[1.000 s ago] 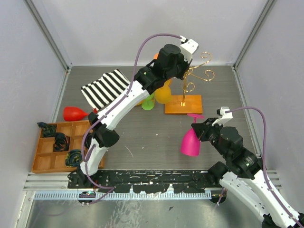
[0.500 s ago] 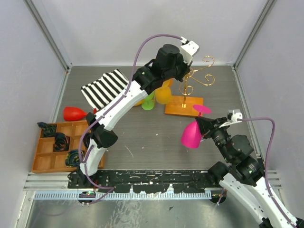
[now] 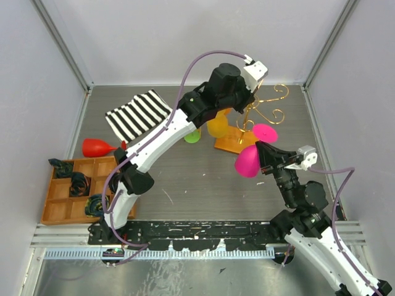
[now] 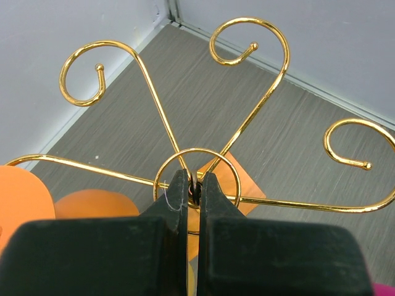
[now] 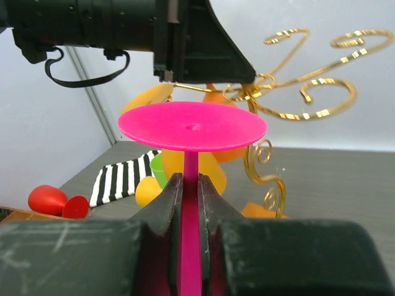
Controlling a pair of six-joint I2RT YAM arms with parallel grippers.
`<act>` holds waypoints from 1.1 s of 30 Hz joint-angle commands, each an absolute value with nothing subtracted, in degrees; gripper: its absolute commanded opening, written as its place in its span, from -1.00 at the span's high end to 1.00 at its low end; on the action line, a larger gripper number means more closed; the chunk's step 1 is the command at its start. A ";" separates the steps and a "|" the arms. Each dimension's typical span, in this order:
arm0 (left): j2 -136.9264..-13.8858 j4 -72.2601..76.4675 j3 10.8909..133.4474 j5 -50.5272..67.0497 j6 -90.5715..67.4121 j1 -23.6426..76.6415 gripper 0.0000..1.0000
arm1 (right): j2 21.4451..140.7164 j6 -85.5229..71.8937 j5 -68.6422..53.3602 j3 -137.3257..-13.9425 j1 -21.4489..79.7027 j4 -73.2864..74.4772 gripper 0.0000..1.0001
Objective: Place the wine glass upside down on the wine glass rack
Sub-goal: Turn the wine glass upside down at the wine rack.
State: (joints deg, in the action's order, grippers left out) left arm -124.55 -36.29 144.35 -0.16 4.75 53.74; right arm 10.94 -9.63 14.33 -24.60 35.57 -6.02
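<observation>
Right fingers are clamped on the pink stem of the glass, pinching it from both sides just under the round foot, with no gap showing between them and the stem. Seen from the right wrist, the foot sits flat above the fingers and faces the rack, whose curled gold arms spread just behind it and to its right; the foot's edge is close to the wire, but whether they touch cannot be told. From above, the glass hangs in the air, off the surface, tilted with its bowl toward the near side and its foot toward the rack, the foot overlapping the right end of the rack's wooden base in that view. Left fingers are shut on the rack itself, nipping the gold wire at the centre, where the arms meet inside a small ring; 3 curls fan out beyond the tips. A yellow glass is just left of the rack's base, with a green glass beside it. Farther left lie a striped cloth, a red glass on its side and a compartmented tray holding dark bits
</observation>
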 commanded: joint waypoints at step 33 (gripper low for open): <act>-122.13 -35.51 144.55 0.09 5.63 54.86 1.00 | 36.30 14.87 10.23 -20.51 35.94 -42.43 0.99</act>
State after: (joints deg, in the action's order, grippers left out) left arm -124.55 -36.73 144.31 0.36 5.63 54.57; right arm 35.35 12.99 16.21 -20.93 35.53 -35.18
